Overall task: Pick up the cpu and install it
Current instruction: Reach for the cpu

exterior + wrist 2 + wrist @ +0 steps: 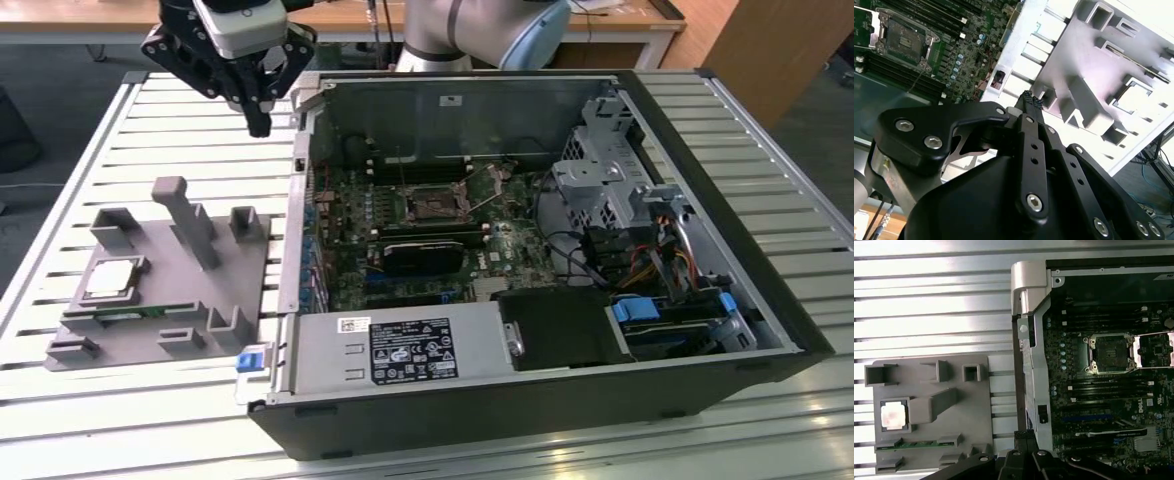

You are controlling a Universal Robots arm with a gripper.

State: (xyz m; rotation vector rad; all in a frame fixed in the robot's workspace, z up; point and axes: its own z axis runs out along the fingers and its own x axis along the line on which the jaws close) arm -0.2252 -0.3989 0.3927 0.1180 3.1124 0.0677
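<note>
Nearest in the exterior view, the open black computer case [534,410] lies on its side on the slatted metal table [160,420], with the grey power supply [400,350] along its near edge. To the exterior view's left of the case, just beside it, sits a grey moulded holder [187,290] [969,405]. The cpu [112,278] [893,416] lies flat, shiny face up, in a square pocket of that holder, on the side away from the case. 1 green memory stick [134,312] [916,443] rests in a slot just nearer than it. Farther in, on the green motherboard, the socket [434,207] [1109,354] [904,37] stands bare, its metal frame swung open beside it. Farthest back, the black gripper [258,122] [1031,101] [1026,434] hangs above the table by the case's far corner, well apart from the cpu. Its 2 fingers are pressed together at the tips with nothing between them. The pale arm [467,30] rises behind the case.
</note>
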